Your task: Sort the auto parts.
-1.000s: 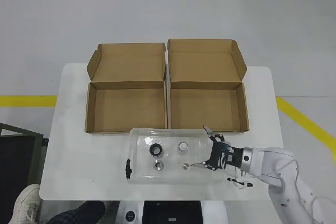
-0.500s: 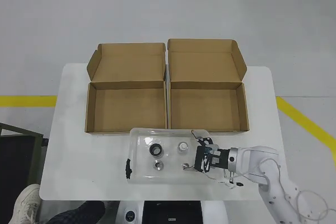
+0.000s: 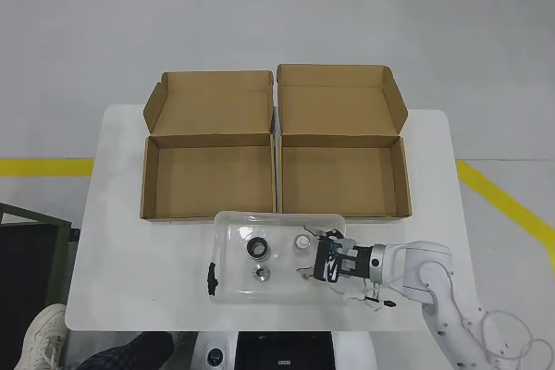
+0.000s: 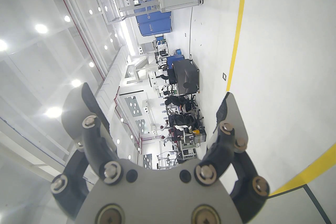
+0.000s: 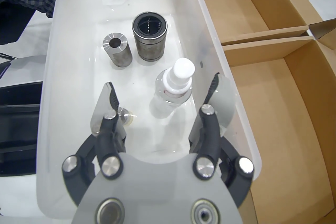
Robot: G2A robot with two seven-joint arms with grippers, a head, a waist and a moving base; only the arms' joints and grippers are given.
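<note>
I see the right gripper (image 3: pixel 307 252) in the clear bin (image 3: pixel 224 250) at the table's (image 3: pixel 120 203) front edge. Its wrist view puts the white-capped bottle (image 5: pixel 174 89) between its open jaws. Left gripper (image 4: pixel 156 90): jaws open, holding nothing.

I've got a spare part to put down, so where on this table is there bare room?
The left box and right box both have bare floors. The table is bare left of the clear bin. Inside the bin it is crowded: bearing, steel cylinder, bottle, and the right gripper, jaws open, beside the bottle.
</note>
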